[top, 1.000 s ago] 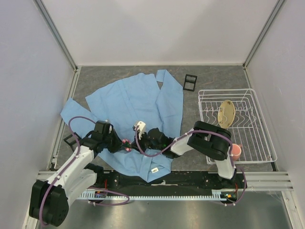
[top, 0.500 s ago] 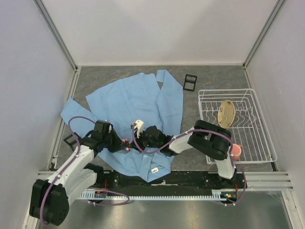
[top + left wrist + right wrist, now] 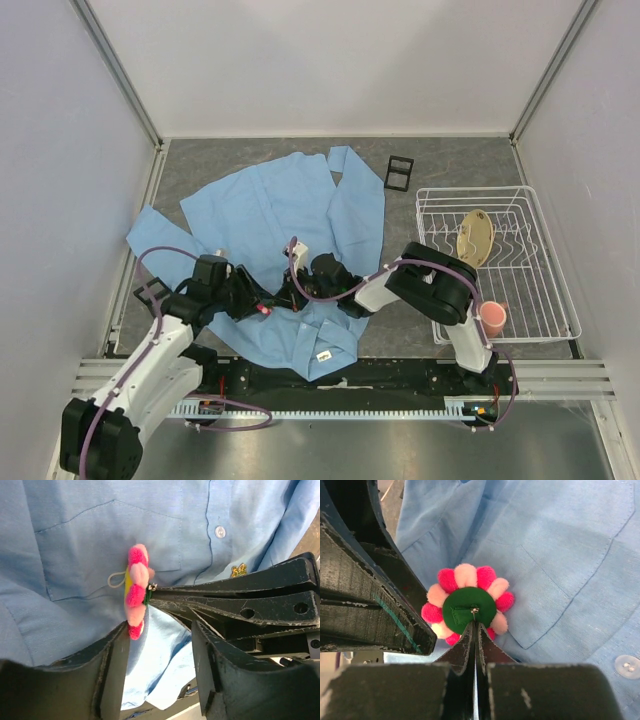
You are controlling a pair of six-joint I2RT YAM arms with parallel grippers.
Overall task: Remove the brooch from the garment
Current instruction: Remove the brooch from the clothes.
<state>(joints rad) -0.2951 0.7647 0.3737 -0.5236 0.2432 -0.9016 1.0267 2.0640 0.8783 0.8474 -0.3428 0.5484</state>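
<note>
Probably very light and soft to hold. Looks like fuzzy pink petals round a flat green back on the brooch (image 3: 468, 602), with a tiny metal pin in the middle of that back. Would squash if squeezed on the petals, so better to hold by the stiff green back or the pin. Could slip, being so small. Stands on edge just over the chest pocket (image 3: 100, 545) of the garment (image 3: 240, 510), a thin, floppy blue shirt spread on the surface (image 3: 450, 165). Cannot tell whether stuck to the cloth or already free.

Reaches in low from the right side with the right pincer (image 3: 474, 626), stretched out flat over the shirt. Clenched tight on the pin at the back of the flower, tips pressed together.

Points in from the other side with the left pincer (image 3: 159, 640), low and aimed at the flower. Released, with a gap between the two fingers (image 3: 112, 670) and nothing in them. Nearly touches the bottom petal with one finger.

Best to pull gently, so as not to tear the thin cloth.
</note>
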